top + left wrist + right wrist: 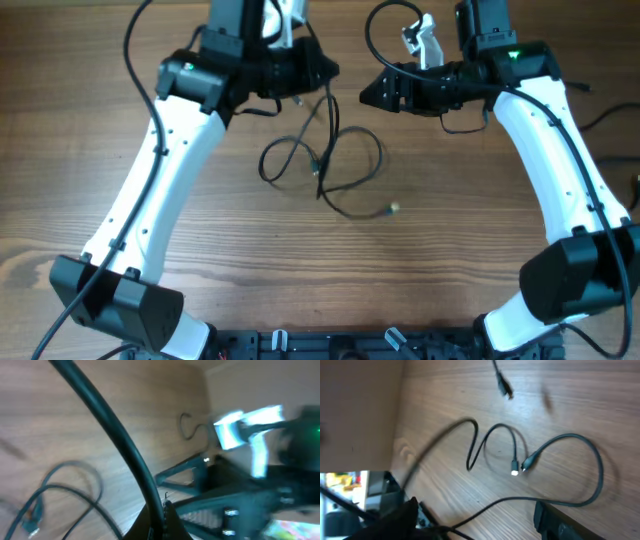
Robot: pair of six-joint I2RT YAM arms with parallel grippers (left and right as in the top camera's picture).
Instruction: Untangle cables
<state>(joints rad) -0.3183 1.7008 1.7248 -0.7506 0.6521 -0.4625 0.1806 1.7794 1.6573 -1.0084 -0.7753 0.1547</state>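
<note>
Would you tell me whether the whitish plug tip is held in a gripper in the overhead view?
No, the whitish plug tip hangs free above the wooden table.

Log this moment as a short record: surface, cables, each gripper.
surface: wooden table
cables: thin, black, in loose loops crossing each other mid-table
whitish tip: hanging above the table, at the near right end of the loops
left gripper: shut on one cable
right gripper: open, holding nothing
</note>
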